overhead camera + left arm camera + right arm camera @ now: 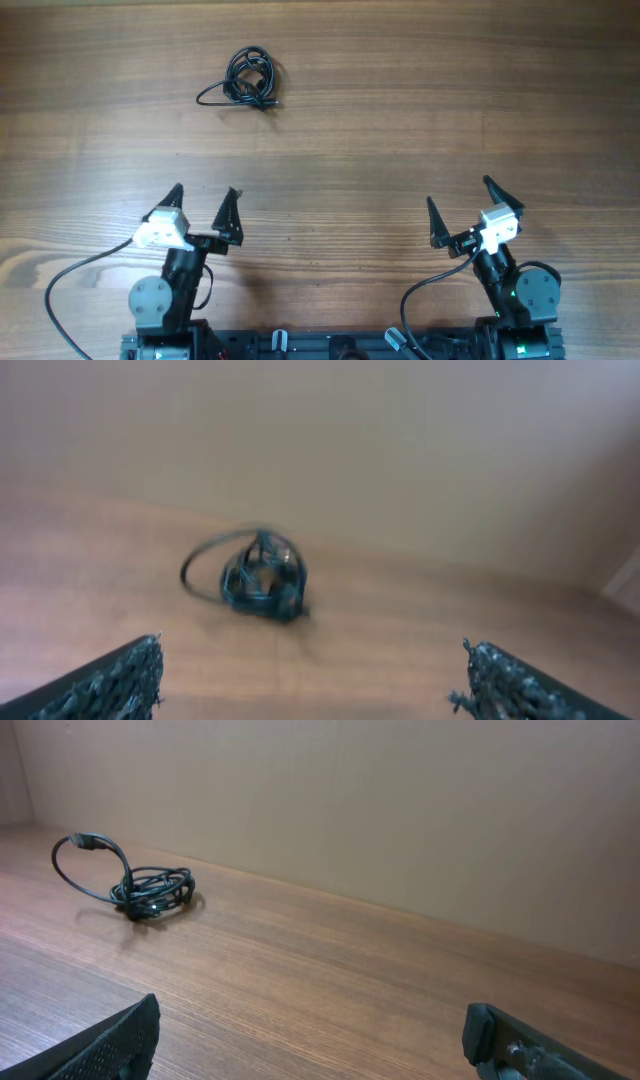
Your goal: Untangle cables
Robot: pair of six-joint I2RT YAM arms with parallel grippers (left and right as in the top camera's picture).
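On the wooden table (400, 120), black cables (252, 80) in one small knot

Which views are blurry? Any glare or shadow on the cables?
Overhead: sharp and evenly lit, no glare on the cables or table. Left wrist: soft and blurred throughout, the bundle smeared. Right wrist: sharp, with a faint shadow under the cables.

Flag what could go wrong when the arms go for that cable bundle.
The cables lie in one tight bunch; pinching its middle could catch several strands and tighten the knot. Nothing pins it to the table, so one gripper pulling alone may drag the whole bunch. It sits on the side of the left gripper; the right gripper must reach across.
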